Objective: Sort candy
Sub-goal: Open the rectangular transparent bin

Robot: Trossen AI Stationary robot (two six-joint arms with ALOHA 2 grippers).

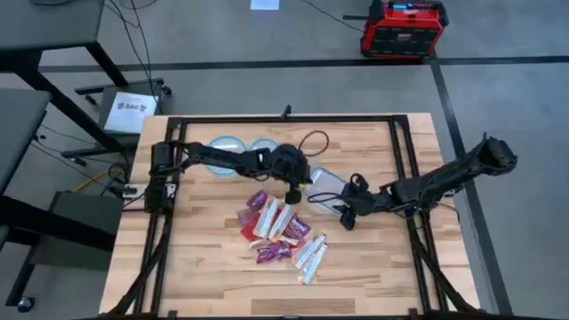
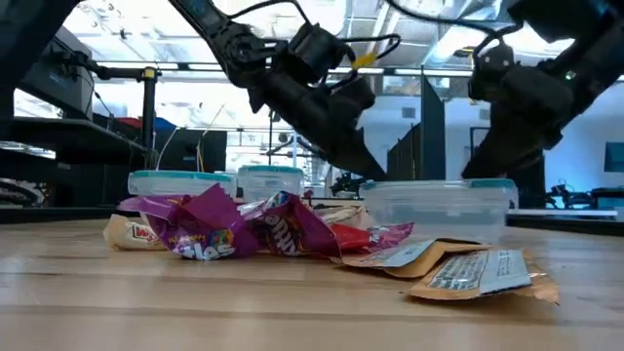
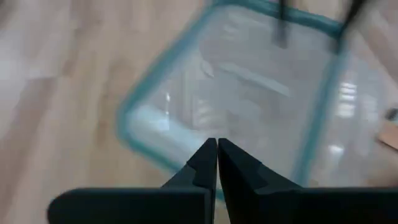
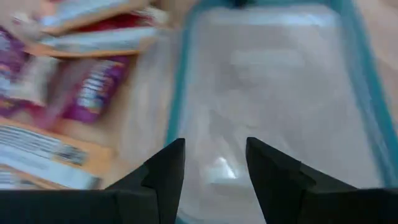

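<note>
Candy (image 1: 277, 233): a loose heap of small wrapped sweets lying near the middle of the wooden counter (image 1: 204, 276), none of it in any container. Magenta and purple packets (image 2: 219, 232) sit crumpled at the heap's centre; red packets show only as slivers beneath others. Orange-white bar wrappers (image 1: 271, 220) lie across the top of the pile. Pale silvery wrappers (image 1: 310, 256) lie at the heap's edge, on the right arm's side. Exact count cannot be made out, since pieces overlap.

Rectangular clear container (image 1: 325, 187), blue-rimmed: stands beside the heap, between the two grippers; its interior reads as bare in both wrist views, though blurred.

Two round blue-rimmed containers (image 1: 242, 145): farther back on the counter, partly covered by the left arm from above.

Left gripper (image 1: 291, 191): poised above the counter between the heap and the rectangular container, pointing down at that container's rim; fingers (image 3: 205, 167) pressed together with nothing between them.

Right gripper (image 1: 345, 216): low over the rectangular container's near edge; fingers (image 4: 163, 177) spread apart, gripping nothing. Candy shows just beyond the container wall in its wrist view.

Red-and-black case (image 1: 402, 27): on the floor beyond the counter, cut off at the top.
</note>
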